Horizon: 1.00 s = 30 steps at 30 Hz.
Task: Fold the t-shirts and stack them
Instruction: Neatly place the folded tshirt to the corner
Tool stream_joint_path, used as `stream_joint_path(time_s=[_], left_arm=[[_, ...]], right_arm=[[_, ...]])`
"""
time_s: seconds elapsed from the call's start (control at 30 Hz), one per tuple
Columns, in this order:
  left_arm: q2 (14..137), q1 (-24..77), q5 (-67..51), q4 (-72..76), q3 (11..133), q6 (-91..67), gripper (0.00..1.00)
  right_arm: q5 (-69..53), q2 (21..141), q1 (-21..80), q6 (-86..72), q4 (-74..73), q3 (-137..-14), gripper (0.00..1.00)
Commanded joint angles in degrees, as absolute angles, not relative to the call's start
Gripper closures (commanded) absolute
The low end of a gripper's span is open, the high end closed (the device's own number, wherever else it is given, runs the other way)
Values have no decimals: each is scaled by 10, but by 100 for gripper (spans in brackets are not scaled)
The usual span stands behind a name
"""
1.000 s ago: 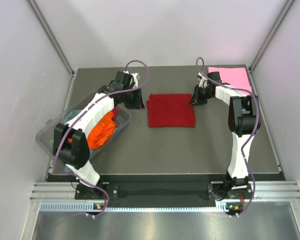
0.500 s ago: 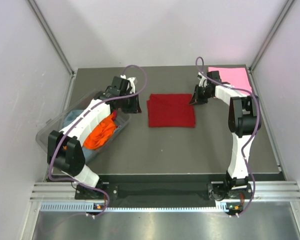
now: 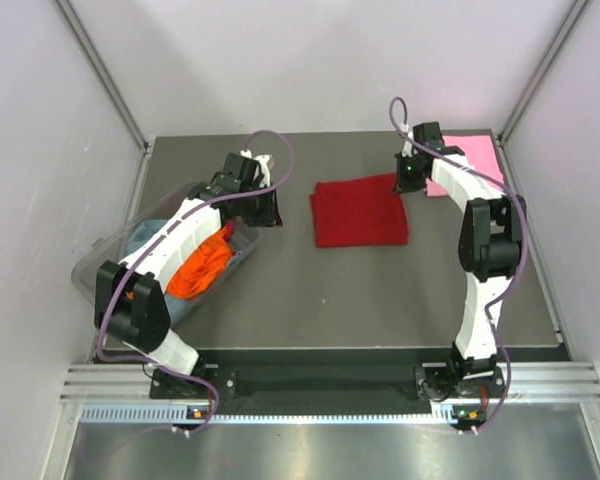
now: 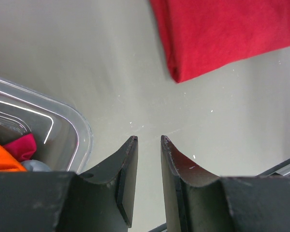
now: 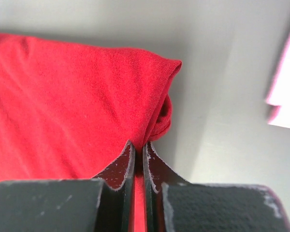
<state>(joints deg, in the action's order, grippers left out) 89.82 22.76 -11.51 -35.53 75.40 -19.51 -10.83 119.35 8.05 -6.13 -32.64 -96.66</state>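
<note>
Reaching out from its base at the near edge, the right arm folds at the elbow near the table's (image 3: 330, 290) right side. Its forearm then angles back and leftward to the far right corner of the dark red t-shirt (image 3: 360, 210). There the right gripper (image 3: 408, 178) points down, its jaws pinched tight on a bunched fold of that corner, with red cloth showing between the fingertips in the wrist view. The dark red t-shirt lies folded flat in the middle of the table, slightly askew. The light pink t-shirt (image 3: 465, 160) lies folded in the far right corner, just beyond the right forearm.

The left arm bends low over the clear tub (image 3: 100, 265), which holds the orange t-shirt (image 3: 205, 260). The left gripper (image 3: 265, 205) hangs over bare table between tub and red shirt, jaws narrowly parted around nothing.
</note>
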Motion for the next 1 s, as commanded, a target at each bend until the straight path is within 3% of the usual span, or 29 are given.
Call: stream_joint_path(time_s=[0.0,0.37,0.6,0.97], left_arm=[[875,229,-108,-326,754,-186,69],[874,229,-98,-330,751,-185,69],[873,230,-98,-330,749,-184,69],[873,230,-95,-330,749,-182,69]], right_arm=[[-20,1170,93,-26,-351,-1026,100],[94,1200,100,33,-400,-1162,100],[110,1254,83,51,-423,-1278,100],[147,1292,35,112,-402,-1353,100]])
